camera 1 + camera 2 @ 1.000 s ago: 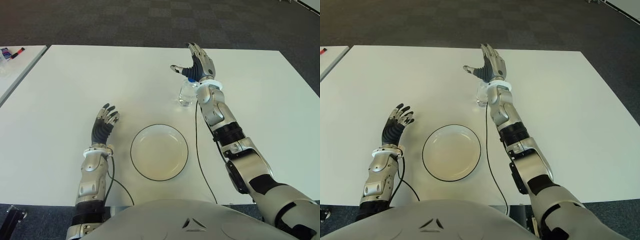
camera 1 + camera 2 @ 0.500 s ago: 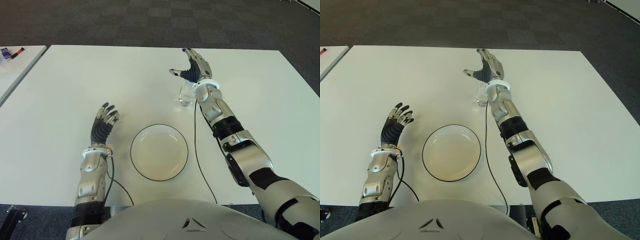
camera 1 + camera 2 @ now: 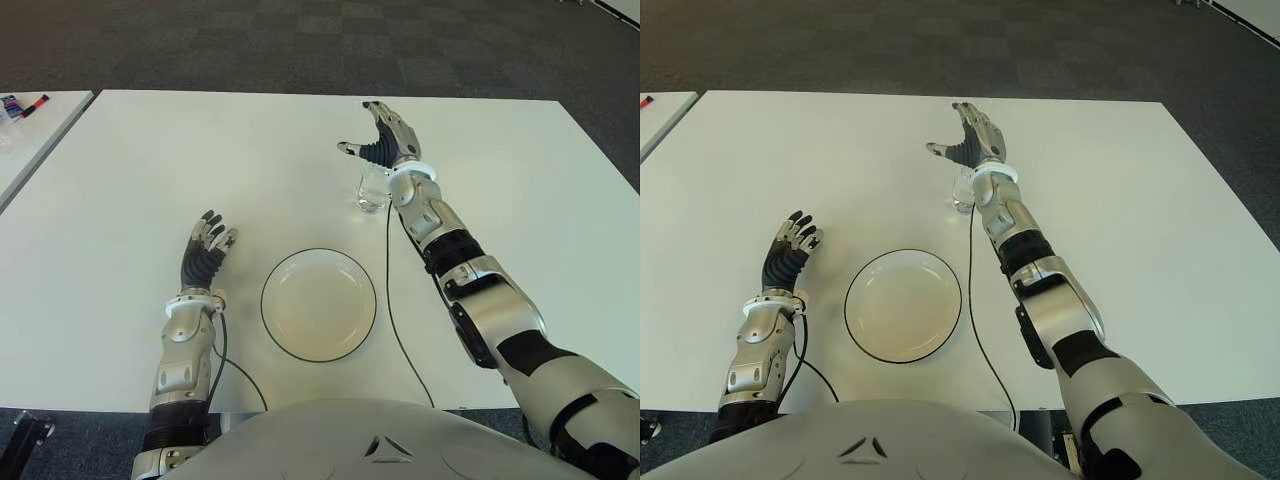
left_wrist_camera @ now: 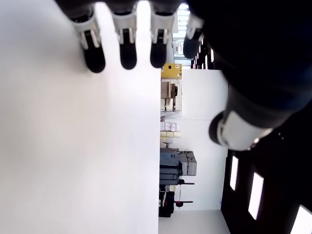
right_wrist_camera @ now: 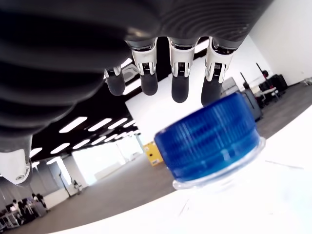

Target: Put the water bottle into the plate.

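Observation:
A small clear water bottle with a blue cap stands upright on the white table, beyond the plate. The round white plate with a dark rim lies near the table's front edge and holds nothing. My right hand hovers just above and behind the bottle's cap, fingers spread, holding nothing. My left hand shows to the left of the plate, fingers extended and holding nothing.
A second white table stands at the far left with small items on it. A thin black cable runs along the table beside the plate's right side. Dark carpet lies beyond the table's far edge.
My right hand has tipped down and drawn closer to the bottle's cap. The left hand has sunk slightly. Bottle and plate have stayed put.

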